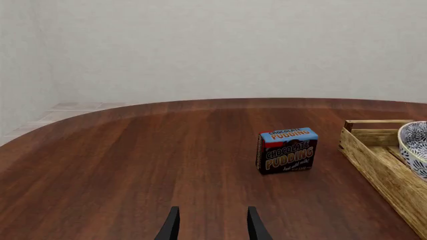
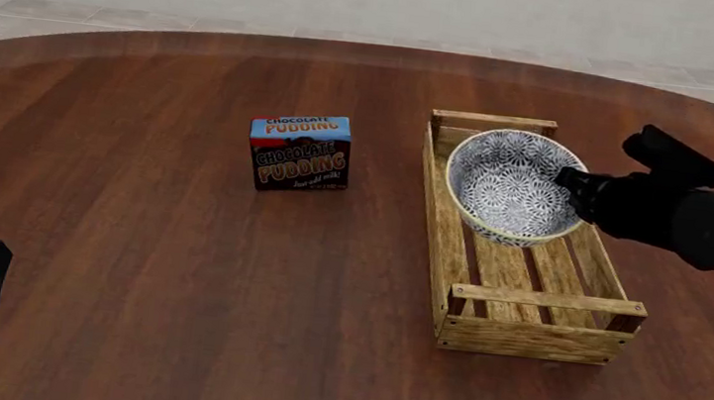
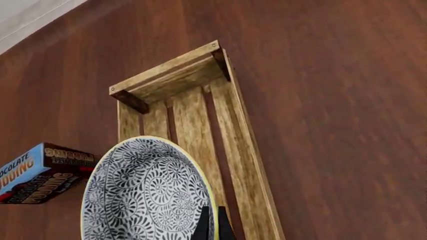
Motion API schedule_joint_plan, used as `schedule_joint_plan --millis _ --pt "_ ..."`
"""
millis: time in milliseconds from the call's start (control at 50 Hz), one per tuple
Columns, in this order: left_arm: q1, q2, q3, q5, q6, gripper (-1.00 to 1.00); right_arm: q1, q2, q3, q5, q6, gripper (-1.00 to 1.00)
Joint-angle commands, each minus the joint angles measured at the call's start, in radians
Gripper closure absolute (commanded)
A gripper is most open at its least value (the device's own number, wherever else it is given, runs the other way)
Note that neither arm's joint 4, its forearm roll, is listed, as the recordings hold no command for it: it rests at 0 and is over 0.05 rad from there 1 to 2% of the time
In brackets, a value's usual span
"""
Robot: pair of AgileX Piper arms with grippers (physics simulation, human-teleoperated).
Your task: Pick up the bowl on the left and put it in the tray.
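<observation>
Front view: bowl (image 2: 508,184) held over tray (image 2: 446,239), far half.
Right gripper (image 2: 574,183) clamped on bowl rim, tilted; left gripper (image 1: 212,224) parted, holding nothing, well away from pudding box (image 2: 299,151).

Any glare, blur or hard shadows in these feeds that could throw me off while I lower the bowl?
Front view: flat, even light, all sharp; only a soft shadow beside the tray, and the right gripper reads as a dark mass at the bowl rim. Right wrist view: crisp, no glare, the bowl is cut off by the frame edge. Left wrist view: sharp, the pudding box casts a faint shadow.
</observation>
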Motion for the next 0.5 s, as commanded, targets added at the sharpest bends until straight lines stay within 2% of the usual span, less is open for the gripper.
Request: schedule_joint_plan --millis 20,500 --pt "0.000 0.000 0.000 0.000 0.000 -1.00 0.002 0.038 0.000 -0.032 -0.007 1.00" --pt "0.000 0.000 0.000 0.000 0.000 -1.00 -0.005 0.085 -0.001 -0.061 -0.012 1.00"
